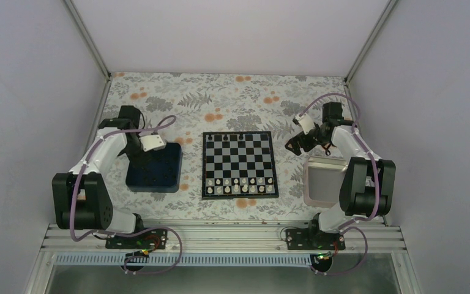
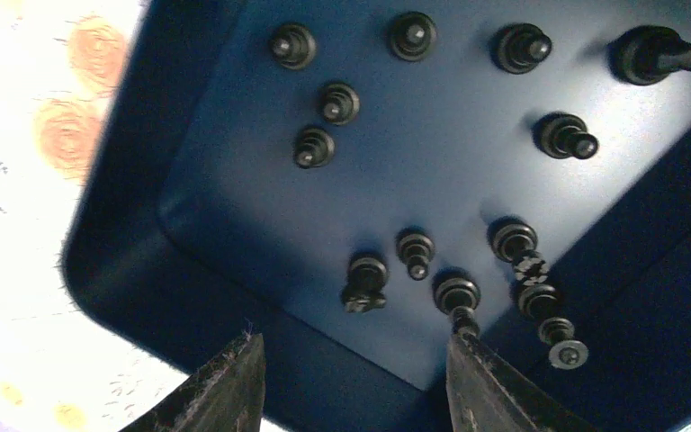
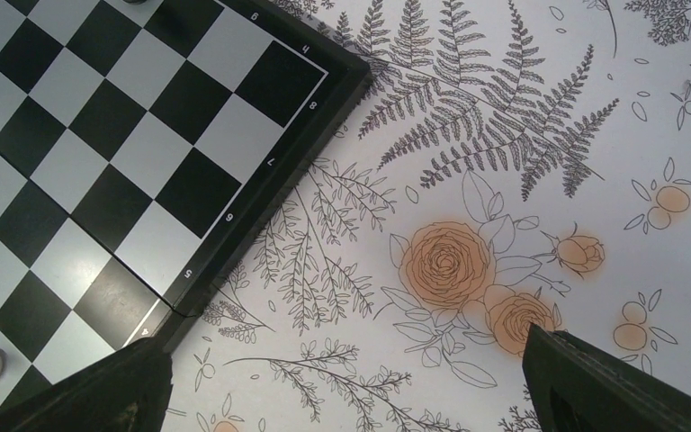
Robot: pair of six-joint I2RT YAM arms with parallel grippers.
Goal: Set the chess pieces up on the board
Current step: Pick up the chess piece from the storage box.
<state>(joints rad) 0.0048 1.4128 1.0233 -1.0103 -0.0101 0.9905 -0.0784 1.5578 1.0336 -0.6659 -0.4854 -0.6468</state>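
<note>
- Floral tablecloth [image 1: 232, 92] carries the chessboard [image 1: 239, 164] at centre.
- Left gripper [image 2: 353, 349] hangs over the dark blue tray [image 2: 468, 180], jaws parted and empty; black chess pieces [image 2: 417, 250] stand scattered inside.
- Right gripper [image 3: 346, 346], spread wide and empty, hovers beside the chessboard's right edge.

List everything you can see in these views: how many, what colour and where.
board: one, black and silver-grey checks, table centre.
blue tray: one, dark blue, left of board.
silver tray: one, silver, right of board.
black pieces on board: a few, black, far row; too small to count.
black pieces in tray: at least twelve, black, loose in the blue tray.
white pieces: two rows, white, board's near side.
tablecloth: one, white with orange flowers, under everything.
left gripper: one, black fingers, open above the blue tray.
right gripper: one, black fingers, open above the cloth beside the board.
</note>
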